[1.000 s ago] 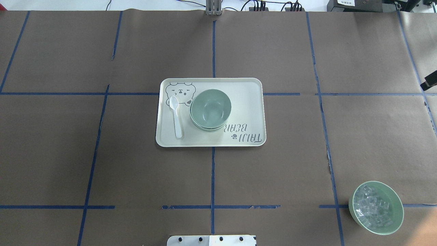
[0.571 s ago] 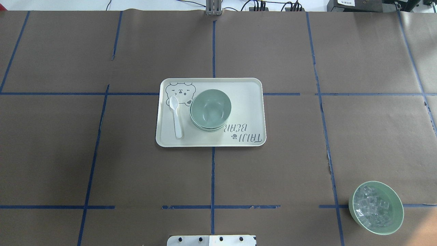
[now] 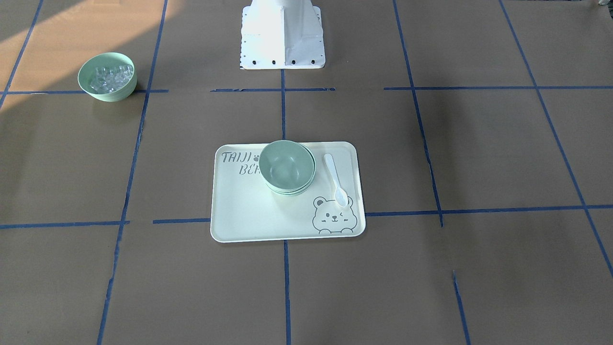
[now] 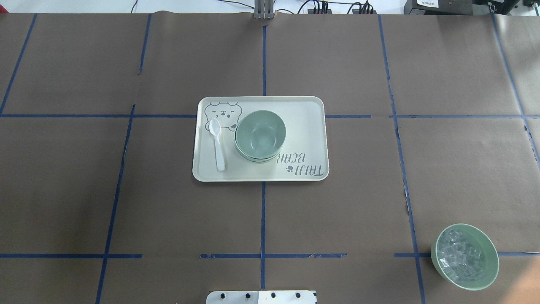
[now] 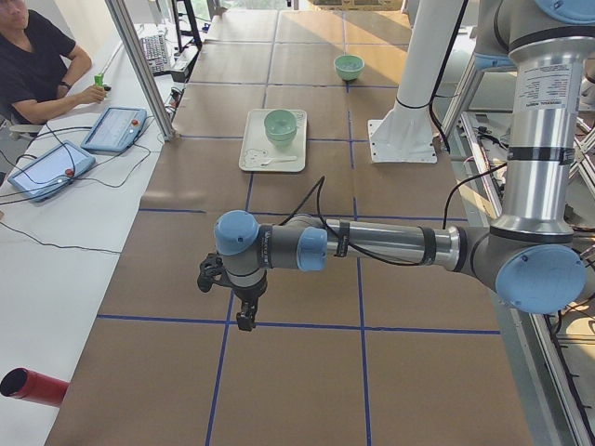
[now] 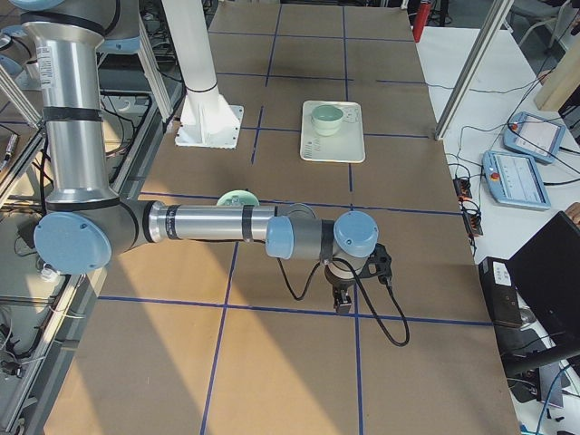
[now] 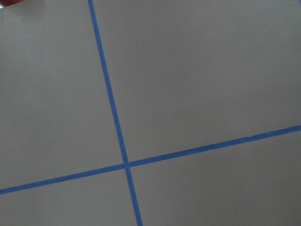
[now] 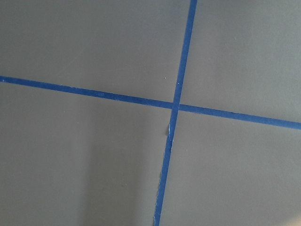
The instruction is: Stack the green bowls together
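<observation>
The green bowls (image 4: 260,134) sit nested in one stack on the bear-print tray (image 4: 306,112), near its middle; they also show in the front view (image 3: 287,166) and small in the left side view (image 5: 280,125) and the right side view (image 6: 326,116). My left gripper (image 5: 244,321) hangs over bare table far to the left of the tray. My right gripper (image 6: 342,304) hangs over bare table far to the right. Both show only in the side views, so I cannot tell whether they are open or shut. The wrist views show only brown paper, blue tape and part of a red object.
A white spoon (image 4: 217,144) lies on the tray left of the stack. A matching green bowl with clear cubes (image 4: 464,256) stands at the near right of the table. The robot base (image 3: 282,33) is at the near edge. An operator (image 5: 37,65) sits beyond the far side.
A dark tip of my right arm at the overhead view's right edge has moved out of that view. The bowls, tray and spoon have not moved.
</observation>
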Robot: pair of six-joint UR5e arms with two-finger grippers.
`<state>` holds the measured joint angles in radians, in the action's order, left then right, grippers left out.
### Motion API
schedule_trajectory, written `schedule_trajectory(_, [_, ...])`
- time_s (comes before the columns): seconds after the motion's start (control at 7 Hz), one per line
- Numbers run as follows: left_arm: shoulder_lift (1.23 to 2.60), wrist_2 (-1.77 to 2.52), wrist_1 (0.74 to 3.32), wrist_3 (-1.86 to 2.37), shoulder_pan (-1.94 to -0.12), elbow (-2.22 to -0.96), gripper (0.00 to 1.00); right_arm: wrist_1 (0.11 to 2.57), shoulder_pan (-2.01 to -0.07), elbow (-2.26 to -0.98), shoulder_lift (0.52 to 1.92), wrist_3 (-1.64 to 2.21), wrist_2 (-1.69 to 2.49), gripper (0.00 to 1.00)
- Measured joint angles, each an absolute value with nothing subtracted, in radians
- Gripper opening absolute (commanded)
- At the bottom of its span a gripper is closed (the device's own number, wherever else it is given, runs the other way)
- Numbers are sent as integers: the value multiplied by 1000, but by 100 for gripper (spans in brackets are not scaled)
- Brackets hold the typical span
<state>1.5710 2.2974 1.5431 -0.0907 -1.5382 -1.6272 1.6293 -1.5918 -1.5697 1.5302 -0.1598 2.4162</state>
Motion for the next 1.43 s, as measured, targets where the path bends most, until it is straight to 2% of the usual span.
schedule_trajectory(1.43, [1566, 2298, 1544, -84, -1537, -1633, 100, 1629, -1623, -1576, 1548, -98, 2431, 100])
